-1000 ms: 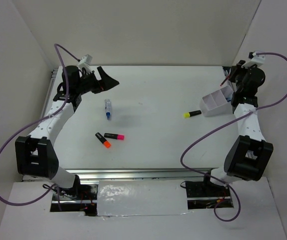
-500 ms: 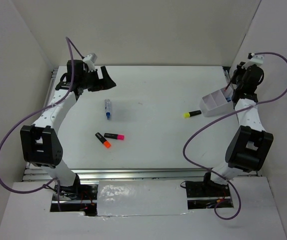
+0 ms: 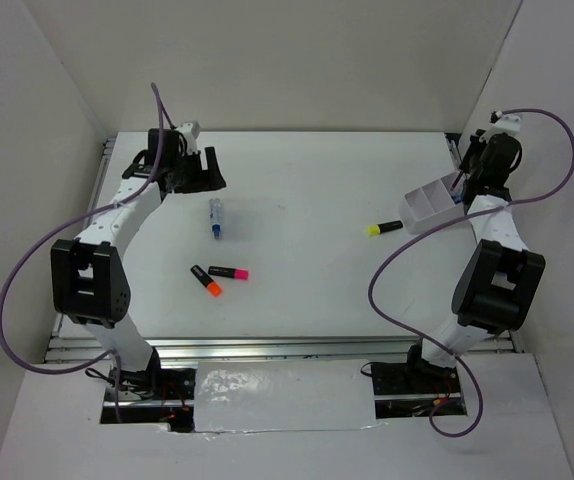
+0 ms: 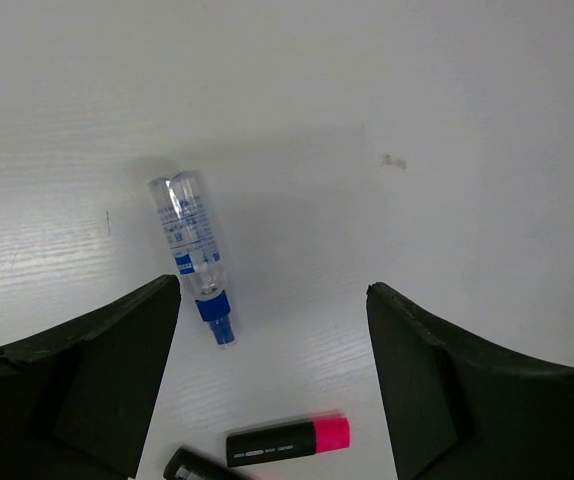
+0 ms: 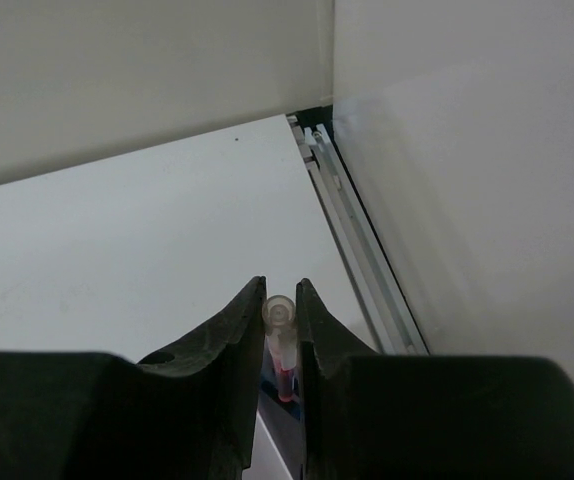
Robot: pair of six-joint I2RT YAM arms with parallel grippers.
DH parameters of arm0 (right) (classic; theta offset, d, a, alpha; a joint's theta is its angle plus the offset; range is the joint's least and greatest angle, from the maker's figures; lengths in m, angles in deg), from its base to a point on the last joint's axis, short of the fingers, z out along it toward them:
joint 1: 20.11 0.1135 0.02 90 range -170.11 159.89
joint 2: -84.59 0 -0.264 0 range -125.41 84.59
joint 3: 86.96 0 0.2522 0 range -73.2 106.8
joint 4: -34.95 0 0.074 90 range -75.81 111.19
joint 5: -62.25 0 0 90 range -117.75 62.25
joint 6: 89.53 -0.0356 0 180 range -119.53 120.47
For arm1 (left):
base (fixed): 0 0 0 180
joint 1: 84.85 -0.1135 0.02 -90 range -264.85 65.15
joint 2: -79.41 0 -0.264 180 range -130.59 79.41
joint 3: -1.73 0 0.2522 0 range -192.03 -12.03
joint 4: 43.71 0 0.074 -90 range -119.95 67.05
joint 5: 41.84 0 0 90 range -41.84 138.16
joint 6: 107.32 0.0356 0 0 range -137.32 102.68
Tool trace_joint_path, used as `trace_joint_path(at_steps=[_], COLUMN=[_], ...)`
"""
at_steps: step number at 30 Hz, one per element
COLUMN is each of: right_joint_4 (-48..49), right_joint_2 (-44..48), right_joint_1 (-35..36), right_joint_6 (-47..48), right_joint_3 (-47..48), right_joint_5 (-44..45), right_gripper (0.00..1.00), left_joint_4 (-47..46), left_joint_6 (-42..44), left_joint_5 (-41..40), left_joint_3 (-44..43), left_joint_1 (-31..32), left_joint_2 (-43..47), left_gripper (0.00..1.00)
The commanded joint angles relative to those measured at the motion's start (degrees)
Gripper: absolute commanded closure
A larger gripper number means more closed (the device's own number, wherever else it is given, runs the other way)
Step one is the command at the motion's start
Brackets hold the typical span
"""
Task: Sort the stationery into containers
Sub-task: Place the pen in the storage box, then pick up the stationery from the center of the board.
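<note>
A clear blue-capped bottle (image 3: 215,218) lies left of centre; it also shows in the left wrist view (image 4: 192,245). A pink highlighter (image 3: 229,272) and an orange highlighter (image 3: 206,281) lie nearer, the pink one also in the left wrist view (image 4: 289,441). A yellow highlighter (image 3: 385,228) lies beside the white box (image 3: 427,207) at the right. My left gripper (image 3: 205,172) is open and empty, behind the bottle (image 4: 272,295). My right gripper (image 3: 464,172) is shut on a thin red pen (image 5: 281,320), upright over the box's far end.
White walls enclose the table on three sides. A metal rail (image 5: 362,240) runs along the right edge just past the box. Something blue (image 3: 457,198) stands in the box. Purple cables loop off both arms.
My left arm has swung its wrist inward and the open gripper has shifted slightly nearer the bottle. My right wrist has moved down a little over the box with the pen.
</note>
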Motion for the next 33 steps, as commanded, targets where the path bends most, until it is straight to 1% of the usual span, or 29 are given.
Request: trace_joint_path(at_steps=[1, 2, 5, 6, 12, 18, 22, 25, 27, 28, 33], right_joint_4=[3.1, 3.3, 2.8, 2.5, 0.6, -1.6, -3.3, -4.2, -4.9, -5.2, -7.0], right_joint_2=[-0.5, -0.4, -0.4, -0.3, 2.1, 6.7, 11.8, 16.1, 19.5, 20.7, 28.4], right_joint_1=[-0.2, -0.2, -0.3, -0.3, -0.2, 0.5, 1.5, 2.4, 3.1, 3.8, 6.4], right_joint_6=[0.5, 0.4, 0.2, 0.1, -0.9, -0.9, -0.9, 0.0, 1.7, 2.4, 9.6], right_joint_3=[1.4, 1.3, 1.7, 1.7, 1.7, 1.0, -1.3, -3.9, -6.0, -6.9, -12.7], right_joint_5=[1.0, 0.8, 0.3, 0.2, -2.5, -5.4, -10.7, -15.5, -17.5, -20.2, -26.9], right_gripper=[0.75, 0.73, 0.63, 0.57, 0.46, 0.43, 0.42, 0.42, 0.42, 0.41, 0.40], left_joint_4=[0.9, 1.0, 2.2, 3.4, 6.9, 7.4, 10.0, 10.1, 9.8, 9.8, 11.2], left_joint_6=[1.0, 1.0, 0.8, 0.8, -0.2, -1.6, -2.3, -4.2, -4.9, -5.3, -6.2], left_joint_5=[-2.7, -2.9, -4.2, -4.9, -9.7, -12.8, -16.1, -17.3, -18.4, -18.4, -18.7], left_joint_3=[-1.8, -1.8, -2.6, -3.3, -5.9, -7.5, -10.2, -11.3, -11.9, -13.2, -15.7], left_joint_1=[-0.1, -0.1, 0.0, 0.1, 1.3, 2.1, 3.4, 4.2, 4.6, 4.9, 5.2], left_joint_2=[-1.0, -1.3, -2.8, -3.9, -8.2, -12.2, -16.3, -19.0, -20.9, -21.7, -26.1], left_gripper=[0.12, 0.12, 0.12, 0.12, 0.12, 0.14, 0.15, 0.13, 0.12, 0.12, 0.16])
